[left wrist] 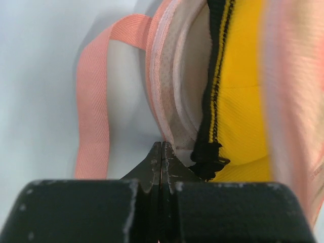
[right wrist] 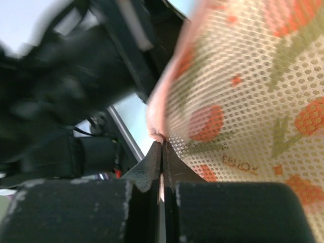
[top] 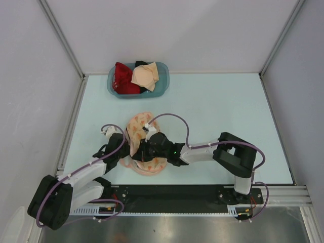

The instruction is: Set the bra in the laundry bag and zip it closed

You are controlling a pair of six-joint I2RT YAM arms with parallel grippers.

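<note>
Left: my left fingers are pressed fully together, tips at the rim of the bag; I cannot tell whether any fabric is caught between them. Centre: the bag lies on the desk between the two arms, and its rim gapes on the left side, so the yellow bra shows inside it. Right: my right fingers are closed tight on the bag's pink edge, with the printed mesh rising just beside them.
</note>
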